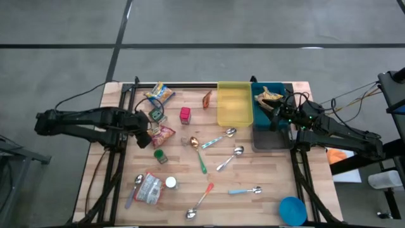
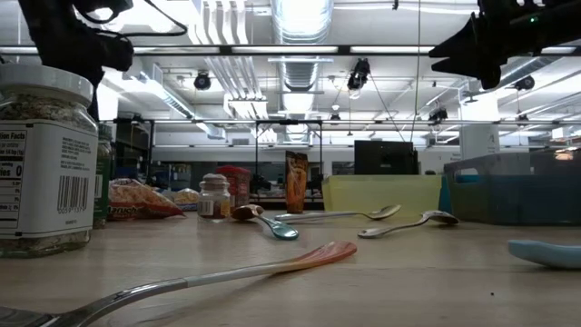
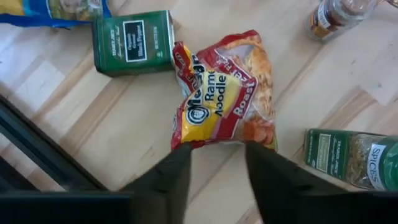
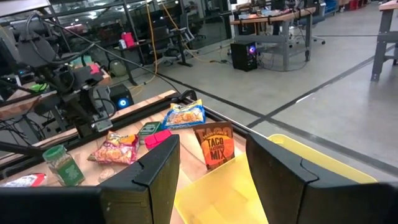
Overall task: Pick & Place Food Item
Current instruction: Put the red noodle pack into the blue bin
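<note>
A red and yellow ramen noodle packet [image 3: 224, 93] lies flat on the wooden table [image 1: 266, 171], left of the middle [image 1: 162, 135]. My left gripper [image 3: 217, 149] hangs above the packet's near-left end [image 1: 144, 136], pointing steeply down, open, with nothing between its fingers. My right gripper [image 4: 211, 142] is held level over the blue bin [image 1: 269, 136] at the far right, pointing toward the table's left. It is open and holds nothing. A taco mix packet [image 4: 214, 144] stands just left of the yellow bin [image 1: 235, 104].
Beside the ramen lie a green box [image 3: 132, 42], a green spice jar [image 3: 354, 158] and a pink box [image 1: 185, 114]. A snack bag [image 1: 159, 94] lies at the far left. Several spoons [image 1: 229, 158] are scattered mid-table. A blue bowl [image 1: 292, 210] sits near right. A bag [image 1: 268, 95] rests in the blue bin.
</note>
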You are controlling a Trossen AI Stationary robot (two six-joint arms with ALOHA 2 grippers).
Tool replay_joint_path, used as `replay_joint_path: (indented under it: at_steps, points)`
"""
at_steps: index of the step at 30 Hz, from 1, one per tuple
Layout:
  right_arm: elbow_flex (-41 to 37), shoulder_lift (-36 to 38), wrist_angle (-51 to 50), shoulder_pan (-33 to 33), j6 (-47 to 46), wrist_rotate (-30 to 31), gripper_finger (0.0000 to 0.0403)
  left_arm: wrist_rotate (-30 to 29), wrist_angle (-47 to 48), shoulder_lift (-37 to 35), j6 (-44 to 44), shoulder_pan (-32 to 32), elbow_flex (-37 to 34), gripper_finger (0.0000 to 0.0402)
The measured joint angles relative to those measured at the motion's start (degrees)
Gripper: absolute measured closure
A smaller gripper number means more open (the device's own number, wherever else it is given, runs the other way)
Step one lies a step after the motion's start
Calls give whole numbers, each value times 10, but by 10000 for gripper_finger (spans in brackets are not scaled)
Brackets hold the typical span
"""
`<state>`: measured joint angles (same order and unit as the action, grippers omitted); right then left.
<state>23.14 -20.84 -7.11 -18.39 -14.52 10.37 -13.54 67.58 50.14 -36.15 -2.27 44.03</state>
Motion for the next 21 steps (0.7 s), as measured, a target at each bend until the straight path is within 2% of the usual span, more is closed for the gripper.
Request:
replay_joint_path:
  at_steps: [5, 9, 13, 21]
  points:
    - [0, 0, 0, 0, 0, 0, 220, 18, 24, 33, 13, -29, -1, 149]
    - [0, 0, 0, 0, 0, 0, 220, 20, 20, 77, 44, -51, -1, 111]
    - [0, 0, 0, 0, 0, 0, 220, 22, 13, 122, 68, -67, -1, 97]
    - [0, 0, 0, 0, 0, 0, 220, 30, 1, 188, 113, -85, -1, 95]
